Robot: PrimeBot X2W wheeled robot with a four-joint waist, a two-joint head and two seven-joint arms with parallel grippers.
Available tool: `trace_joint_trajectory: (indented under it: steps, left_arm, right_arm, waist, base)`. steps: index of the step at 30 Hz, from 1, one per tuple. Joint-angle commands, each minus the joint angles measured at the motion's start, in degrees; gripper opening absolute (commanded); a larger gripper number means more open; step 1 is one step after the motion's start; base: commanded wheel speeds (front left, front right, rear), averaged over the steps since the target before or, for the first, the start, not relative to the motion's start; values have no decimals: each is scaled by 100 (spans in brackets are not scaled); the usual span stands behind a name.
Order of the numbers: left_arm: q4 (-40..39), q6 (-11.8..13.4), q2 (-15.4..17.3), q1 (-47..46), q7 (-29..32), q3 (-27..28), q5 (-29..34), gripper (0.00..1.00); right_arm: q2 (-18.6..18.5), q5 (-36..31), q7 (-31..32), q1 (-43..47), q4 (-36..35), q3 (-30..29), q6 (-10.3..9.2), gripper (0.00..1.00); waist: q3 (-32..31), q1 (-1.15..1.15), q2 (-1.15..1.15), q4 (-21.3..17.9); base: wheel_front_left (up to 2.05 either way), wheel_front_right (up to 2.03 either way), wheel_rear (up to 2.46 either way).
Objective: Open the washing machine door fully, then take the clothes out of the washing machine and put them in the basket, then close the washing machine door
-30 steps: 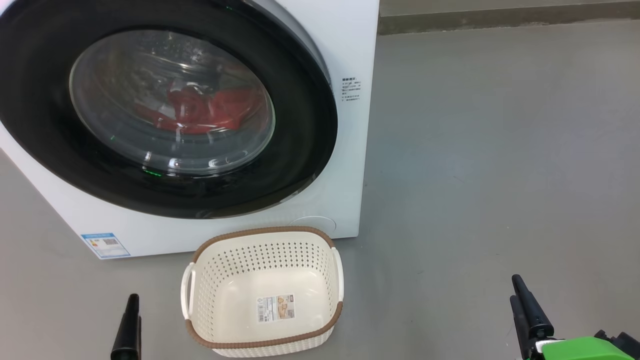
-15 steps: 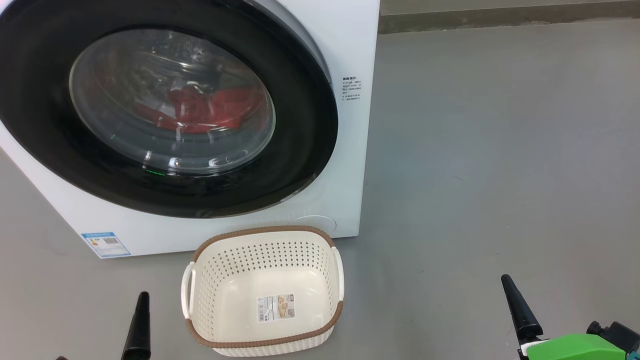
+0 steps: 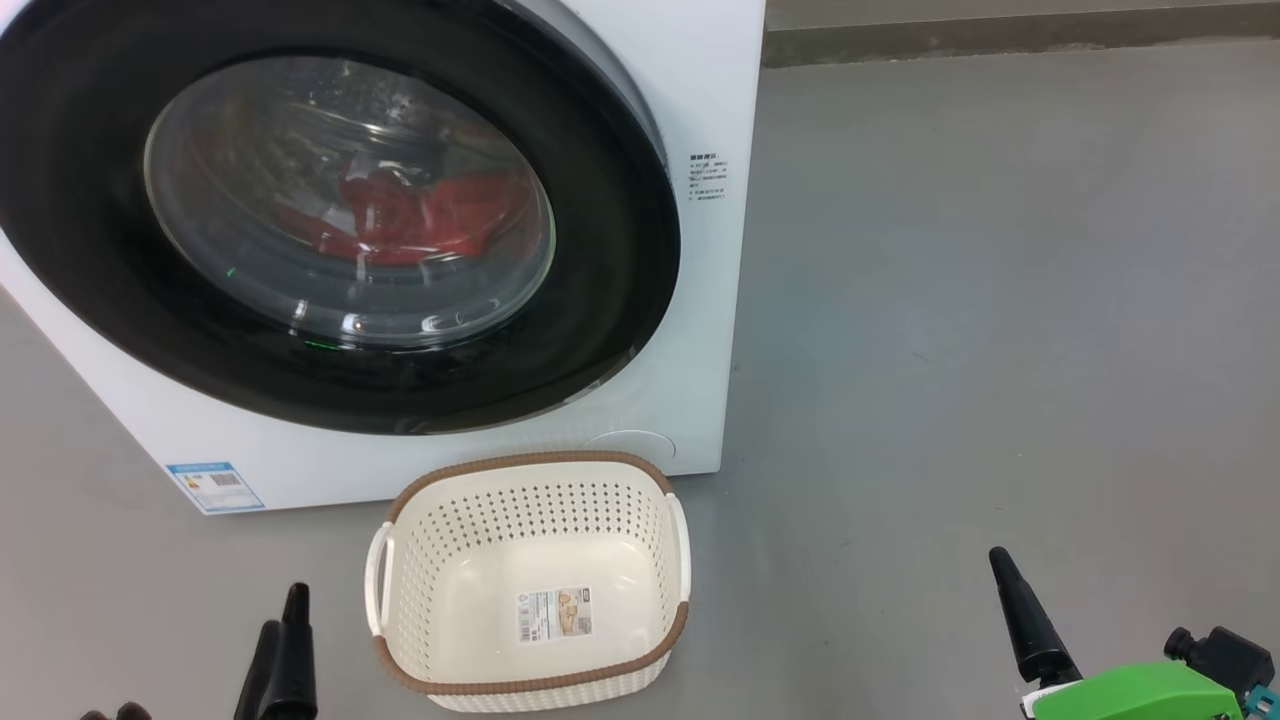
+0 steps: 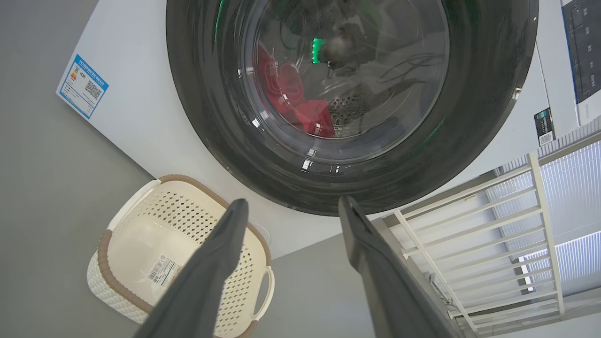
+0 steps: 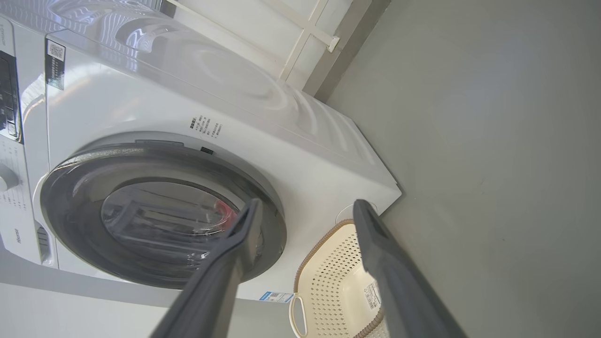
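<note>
Washing machine door (image 3: 610,300) sits shut against the front of the white washing machine (image 3: 715,90), its wide glossy black rim ringing a bulging clear glass window (image 3: 300,130). Through the glass, red clothes (image 3: 430,215) lie low in the dimpled steel drum (image 4: 350,105). On the grey floor (image 3: 1000,300), just before the machine, stands the cream perforated basket (image 3: 530,463) with its brown rim. A paper sticker (image 3: 555,613) lies on its bottom. Left jaws, near the basket's left side, gape wide and hold nothing; right jaws, well apart to the right, likewise.
</note>
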Motion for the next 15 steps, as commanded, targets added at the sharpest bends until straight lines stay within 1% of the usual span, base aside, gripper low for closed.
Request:
trace_joint_trajectory:
  steps: [1,15]
  left_arm:
    - [-190,-10,103,-71,-78,59,174,100]
    - [-347,-13,108,8,-313,-15,1144,100]
  right_arm:
    - [-88,-151,-70,-142,-172,100,4,100]
    - [-217,-886,-304,-133,-228,289,5,100]
  waist:
    - [-1,0,0,-2]
    - [14,-1,0,-12]
  base:
    - [0,0,0]
    - [0,0,0]
